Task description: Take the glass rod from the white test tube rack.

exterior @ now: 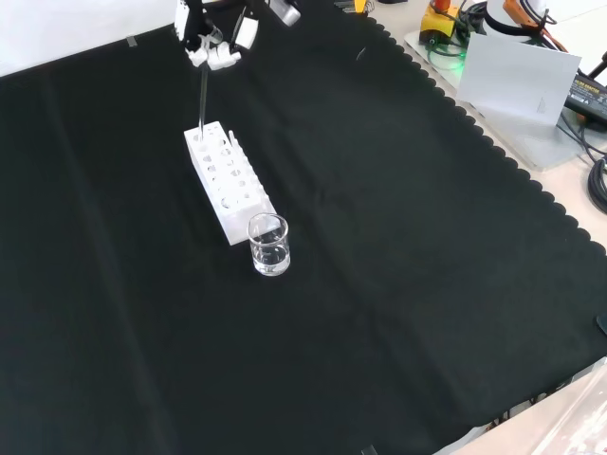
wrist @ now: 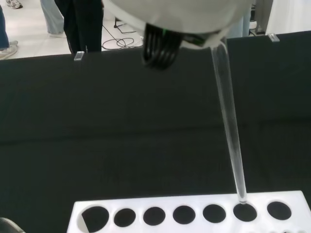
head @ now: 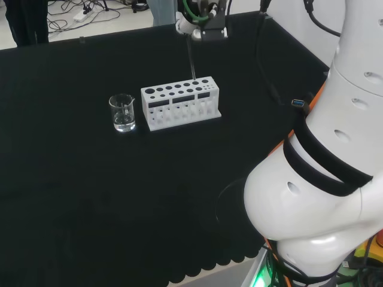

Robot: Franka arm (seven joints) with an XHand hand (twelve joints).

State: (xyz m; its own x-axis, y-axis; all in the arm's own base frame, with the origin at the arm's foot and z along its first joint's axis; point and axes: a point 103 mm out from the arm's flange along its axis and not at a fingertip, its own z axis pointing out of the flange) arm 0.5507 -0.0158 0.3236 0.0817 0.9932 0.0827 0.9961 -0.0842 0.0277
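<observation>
The glass rod is held by its upper end at the hand, top left of the front view; fingers appear pinched on it, though the grip itself is partly hidden. Rod's long axis runs approx. vertical, hanging straight below the hand. In the wrist view its lower tip is seen just at the mouth of a hole in the white test tube rack, centre of the head view. Judged: tip nearly clear, so a straight upward lift is called for. A beaker stands just beside the rack's left end in the head view.

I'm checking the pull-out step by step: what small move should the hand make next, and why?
Probably lift straight up a little more. The hand pinches the top of the glass rod, whose lower tip sits right at a hole in the white rack, so sideways motion might catch the rim.
</observation>
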